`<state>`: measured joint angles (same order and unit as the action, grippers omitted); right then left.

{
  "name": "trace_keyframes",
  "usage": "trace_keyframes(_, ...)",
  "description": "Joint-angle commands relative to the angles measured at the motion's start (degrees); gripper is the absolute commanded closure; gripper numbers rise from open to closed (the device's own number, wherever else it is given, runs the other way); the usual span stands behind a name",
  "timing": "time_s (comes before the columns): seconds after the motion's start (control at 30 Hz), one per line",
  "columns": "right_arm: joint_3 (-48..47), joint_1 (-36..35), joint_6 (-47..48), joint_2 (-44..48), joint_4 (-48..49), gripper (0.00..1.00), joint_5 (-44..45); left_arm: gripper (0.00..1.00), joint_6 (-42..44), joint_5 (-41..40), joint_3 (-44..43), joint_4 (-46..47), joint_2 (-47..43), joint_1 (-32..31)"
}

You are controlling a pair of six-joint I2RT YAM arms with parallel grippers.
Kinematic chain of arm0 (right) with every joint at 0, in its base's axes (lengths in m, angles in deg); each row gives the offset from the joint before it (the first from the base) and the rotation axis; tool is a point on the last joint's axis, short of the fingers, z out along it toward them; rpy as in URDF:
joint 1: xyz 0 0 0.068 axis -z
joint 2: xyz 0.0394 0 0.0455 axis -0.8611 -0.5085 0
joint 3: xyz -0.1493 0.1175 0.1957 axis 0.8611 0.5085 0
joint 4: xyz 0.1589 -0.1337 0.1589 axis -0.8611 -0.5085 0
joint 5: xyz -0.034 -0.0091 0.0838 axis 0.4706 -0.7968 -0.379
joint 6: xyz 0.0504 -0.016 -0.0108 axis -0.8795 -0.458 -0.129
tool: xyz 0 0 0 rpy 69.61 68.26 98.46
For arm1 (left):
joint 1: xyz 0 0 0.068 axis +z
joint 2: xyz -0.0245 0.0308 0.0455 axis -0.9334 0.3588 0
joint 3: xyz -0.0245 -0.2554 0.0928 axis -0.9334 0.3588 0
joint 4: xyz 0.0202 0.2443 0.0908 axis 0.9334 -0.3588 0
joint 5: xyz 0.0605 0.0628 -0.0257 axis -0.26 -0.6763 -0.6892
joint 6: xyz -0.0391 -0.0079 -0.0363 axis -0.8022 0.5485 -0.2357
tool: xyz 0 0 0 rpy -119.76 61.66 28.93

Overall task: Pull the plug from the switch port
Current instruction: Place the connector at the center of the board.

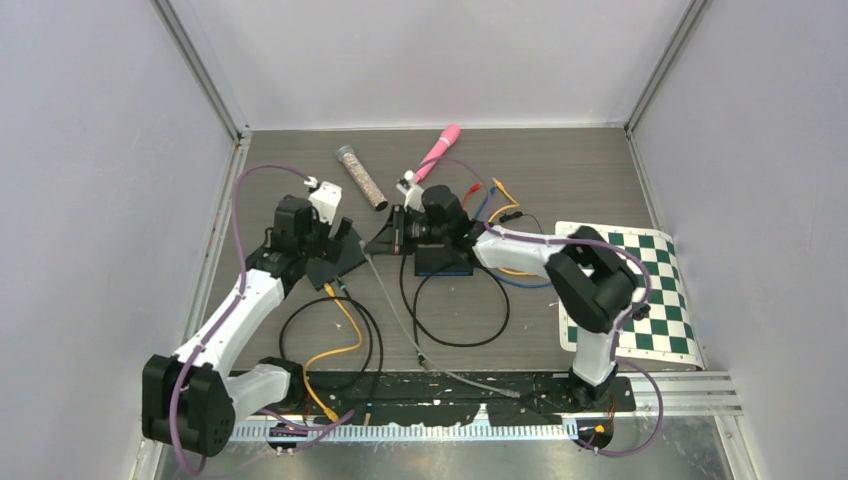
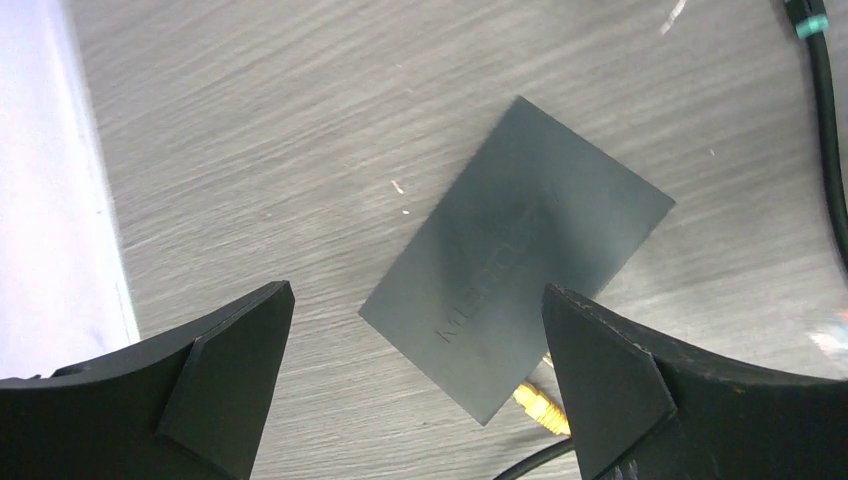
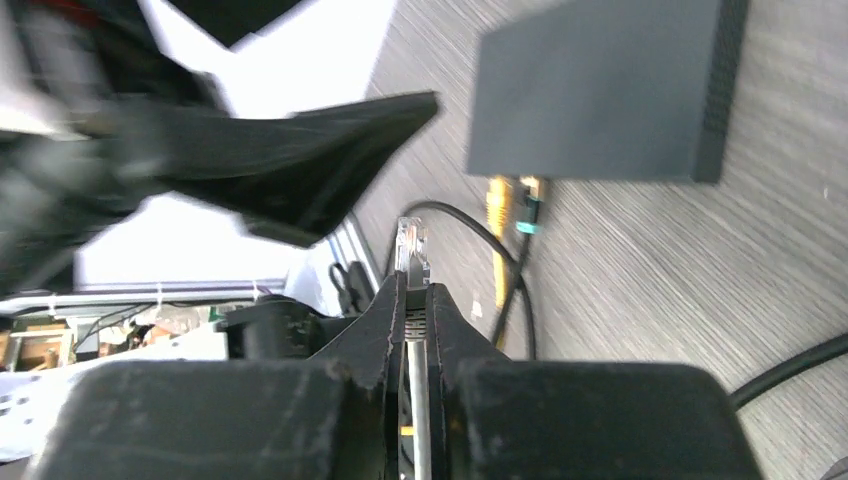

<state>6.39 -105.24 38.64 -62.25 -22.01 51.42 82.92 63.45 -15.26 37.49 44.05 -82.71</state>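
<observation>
The right gripper is clenched on a clear plug. Its two fingers press together with only the plug's tail between them, and the plug's tip sticks out above the fingertips. A grey cable runs from that gripper toward the lower centre of the top view.

The left gripper is released. Its fingers stand wide apart in the lower corners of its own view, touching nothing, with the switch lying flat on the table between and beyond them.

In the right wrist view the upper left is blurred, and only a dark wedge shows there, so it is hard to make out. The switch is cut off at the top edge of that view. In the left wrist view the switch's port side is partly hidden behind the right-hand finger. From above, the left gripper covers part of the switch.

The clear plug sits out of the switch, to the lower left of it in the right wrist view, near its port side but apart from it. A yellow plug and a green-tipped plug sit at that port side.
</observation>
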Motion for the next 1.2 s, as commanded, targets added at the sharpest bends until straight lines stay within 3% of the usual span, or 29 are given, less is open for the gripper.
trace_keyframes(0.0, 0.08, 0.27, 5.60, 11.17, -1.18, 0.95, 4.35, 0.00, -3.99, -6.22, 2.02, 9.08, -4.97, 0.38)
trace_keyframes(0.2, -3.61, -0.91, 16.91, 22.37, -12.87, 0.95, 13.14, 0.00, -4.62, -13.15, 5.67, 14.41, -9.95, 0.38)
trace_keyframes(0.5, -4.40, -1.38, 18.77, 30.81, -16.33, 0.95, 16.46, 0.00, -8.97, -22.58, 4.98, 12.97, -11.32, 0.38)
trace_keyframes(0.67, -7.18, -1.68, 20.20, 34.43, -19.14, 0.95, 18.34, 0.00, -9.67, -22.72, 4.46, 11.94, -11.42, 0.38)
trace_keyframes(0.93, -13.03, -2.40, 19.68, 39.29, -22.65, 0.95, 13.36, 0.01, -9.62, -22.22, 3.24, 9.96, -10.30, 0.31)
trace_keyframes(1.17, -14.47, -2.53, 22.96, 42.33, -28.59, 0.95, 18.36, 0.01, -9.74, -21.96, 2.99, 9.33, -10.16, 0.38)
